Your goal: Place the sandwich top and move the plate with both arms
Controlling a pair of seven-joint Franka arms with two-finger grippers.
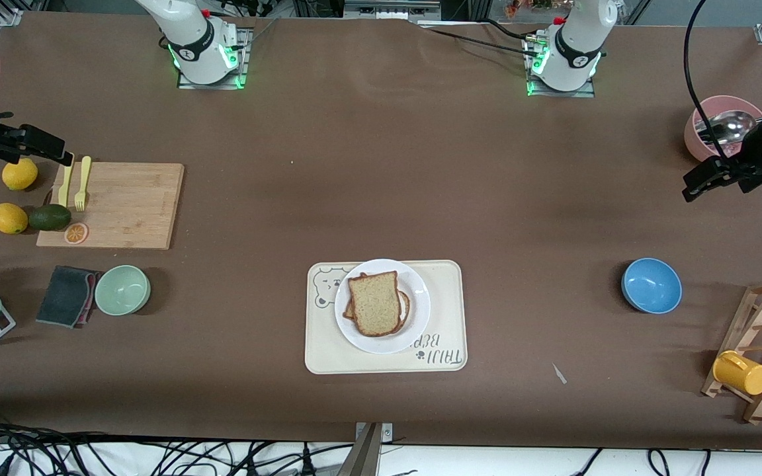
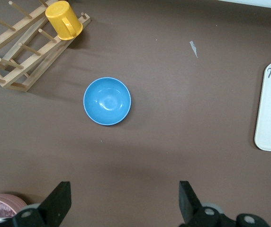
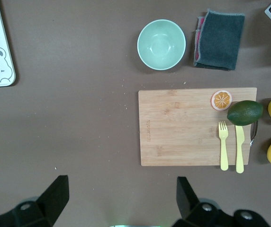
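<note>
Only front view shows sandwich top on plate, wrists miss it

I see a cream tray with a bear drawing at the table's middle. Toward the right arm's end lie a wooden cutting board, yellow fork, avocado, two lemons, green bowl and grey cloth. Toward the left arm's end I note a blue bowl, a pink bowl and a wooden rack holding a yellow cup.
</note>
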